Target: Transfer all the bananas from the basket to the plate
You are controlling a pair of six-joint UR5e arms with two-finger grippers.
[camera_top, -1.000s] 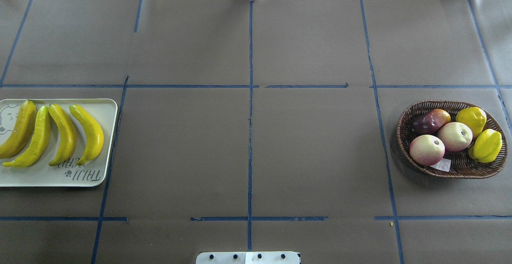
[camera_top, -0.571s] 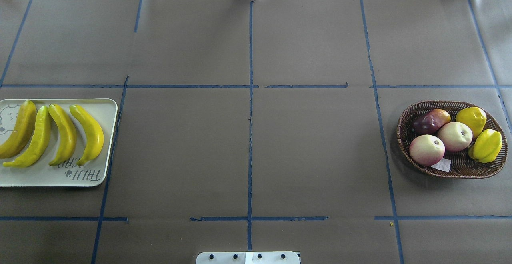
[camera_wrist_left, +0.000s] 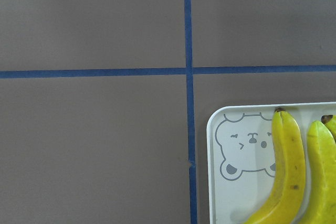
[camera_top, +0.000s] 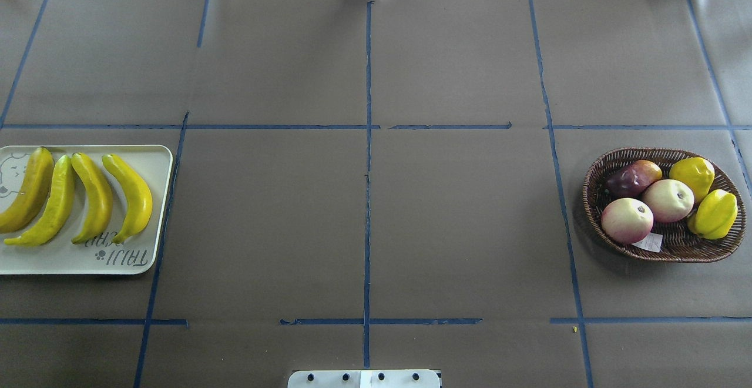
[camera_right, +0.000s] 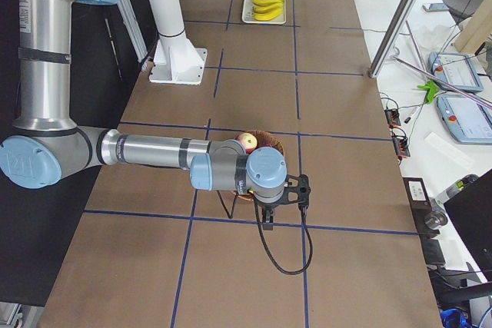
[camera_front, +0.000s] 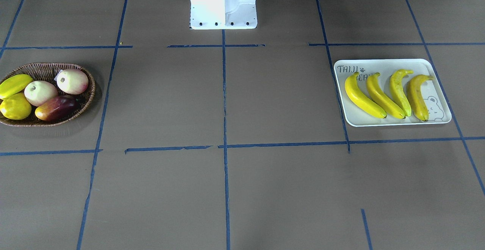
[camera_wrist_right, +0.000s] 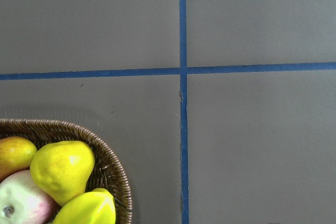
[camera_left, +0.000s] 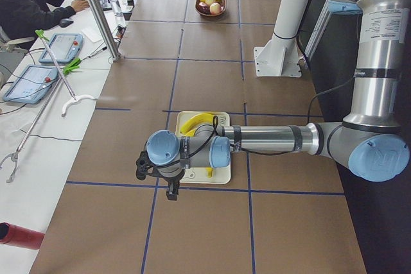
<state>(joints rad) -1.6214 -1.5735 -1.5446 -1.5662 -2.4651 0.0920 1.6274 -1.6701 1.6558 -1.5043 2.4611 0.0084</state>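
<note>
Nothing moved: four long yellow bananas (camera_top: 82,200) lie on white rectangular plate (camera_top: 70,263), frame left, brown wicker basket (camera_top: 675,248) holds none; left hand (camera_left: 171,192), right hand (camera_right: 267,222) spread wide open; risk: left hand clipping plate on retreat.

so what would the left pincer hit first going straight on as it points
The left pincer would probably meet bare table just off the plate's bear corner; depth is unclear.
</note>
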